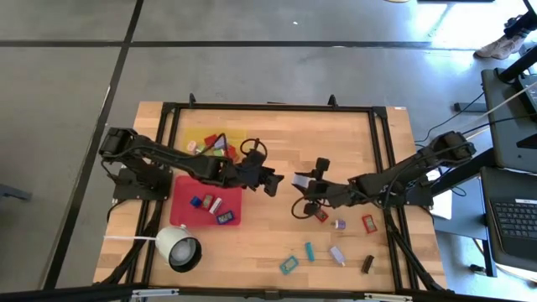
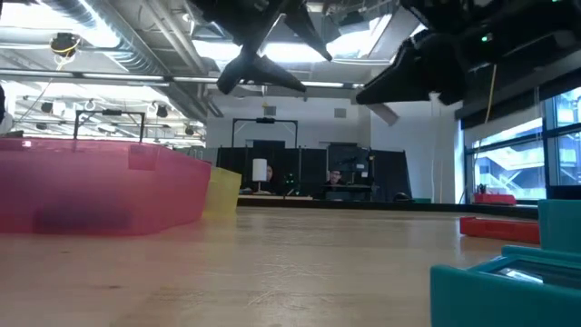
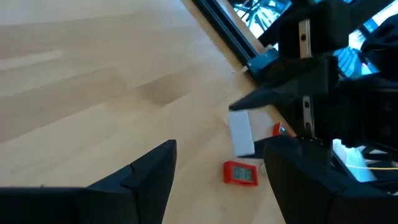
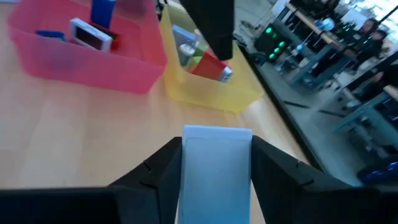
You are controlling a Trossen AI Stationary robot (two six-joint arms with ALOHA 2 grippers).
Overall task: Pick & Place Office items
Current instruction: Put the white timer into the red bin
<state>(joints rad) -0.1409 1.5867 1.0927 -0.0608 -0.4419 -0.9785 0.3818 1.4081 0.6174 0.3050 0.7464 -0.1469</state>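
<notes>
My right gripper [image 1: 304, 185] is over the table's middle, shut on a pale blue-white rectangular block [image 4: 216, 163], also seen as the block [image 3: 241, 132] in the left wrist view. My left gripper [image 1: 270, 179] hangs open just left of it, beside the red tray [image 1: 186, 191], touching nothing. Several small office items lie flat on the wood on the right: a red piece [image 1: 321, 216], a second red piece [image 1: 369, 223], teal pieces [image 1: 289, 265], a black one [image 1: 367, 264]. More pieces lie in the red tray and in the yellow tray [image 1: 195, 136]. My right gripper pinches the pale block between its two fingers, one on each long side [image 4: 186, 155]. The fingers come from the table's right, pointing left and lying along the block. Its free end [image 4: 216, 132] sticks out ahead of them. The block [image 2: 386, 113] is lifted clear of the table.
A white round cup-like thing with a cord [image 1: 179, 249] stands at the near left. A black frame [image 1: 379, 151] borders the table. Bare wood lies between the trays and the scattered pieces. A teal piece [image 2: 508, 286] sits close to the low camera.
</notes>
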